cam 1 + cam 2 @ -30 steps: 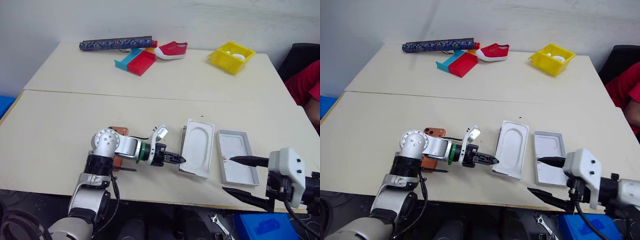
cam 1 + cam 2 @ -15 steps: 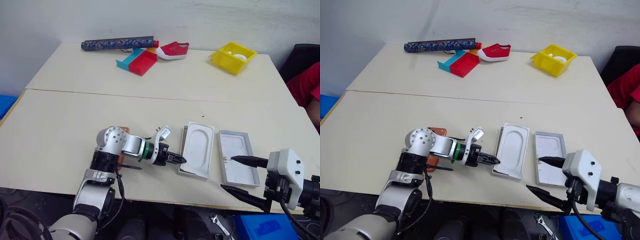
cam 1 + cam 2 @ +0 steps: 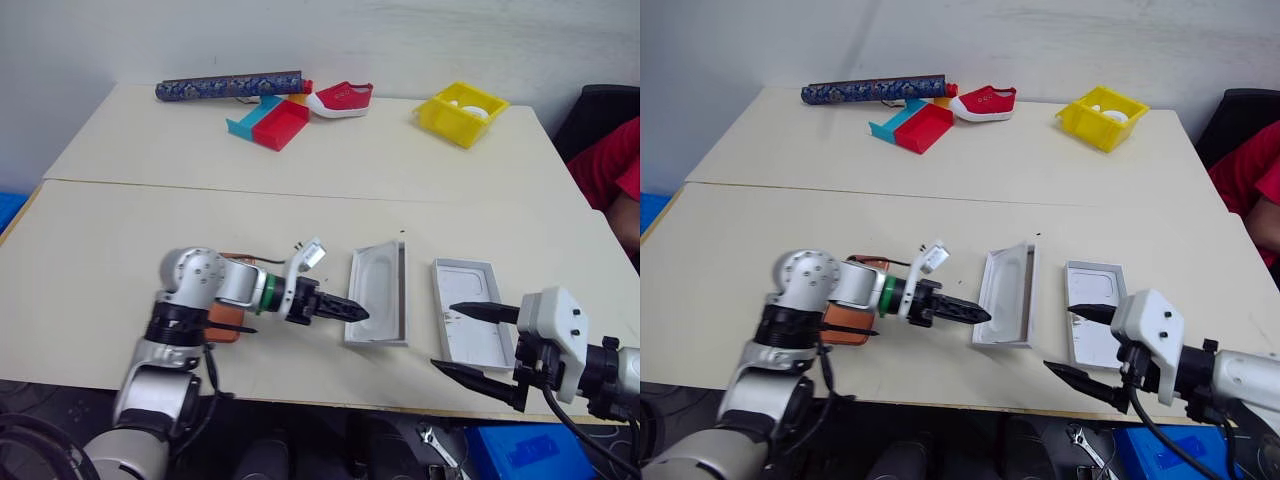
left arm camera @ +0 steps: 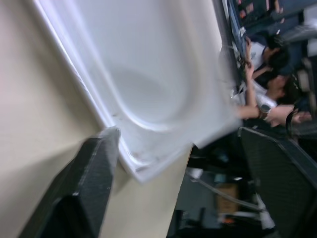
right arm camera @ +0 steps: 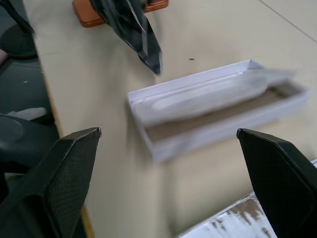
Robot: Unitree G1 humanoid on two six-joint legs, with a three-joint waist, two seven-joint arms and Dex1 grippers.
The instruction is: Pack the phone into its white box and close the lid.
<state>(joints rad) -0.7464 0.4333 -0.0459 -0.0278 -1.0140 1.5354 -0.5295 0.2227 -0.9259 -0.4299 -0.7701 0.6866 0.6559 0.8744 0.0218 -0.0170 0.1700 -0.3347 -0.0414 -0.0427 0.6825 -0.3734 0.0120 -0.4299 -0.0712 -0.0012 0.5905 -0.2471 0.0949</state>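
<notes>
The copper-orange phone (image 3: 225, 322) lies on the table, partly under my left arm. To its right is the white box (image 3: 372, 340) with a grey-brown floor. A white insert (image 3: 375, 290) with an oval recess stands steeply tilted in it, blurred in the right wrist view. My left gripper (image 3: 350, 310) points at the insert's raised edge. Its fingers (image 4: 91, 183) stand wide apart, with the insert's corner between them unclamped. The lid (image 3: 465, 285) lies inside up, right of the box. My right gripper (image 3: 470, 343) hangs open over the lid's near end, empty.
At the far side of the table lie a patterned blue roll (image 3: 228, 87), a teal and red tray (image 3: 268, 122), a red shoe (image 3: 340, 99) and a yellow bin (image 3: 462, 112). A person in red (image 3: 615, 175) sits at the right edge. A blue crate (image 3: 520, 455) sits below the near edge.
My left gripper, shut on the insert's left edge before, has risen and opened. The insert has swung from nearly flat to steeply tilted over the box. My right gripper crept slightly forward.
</notes>
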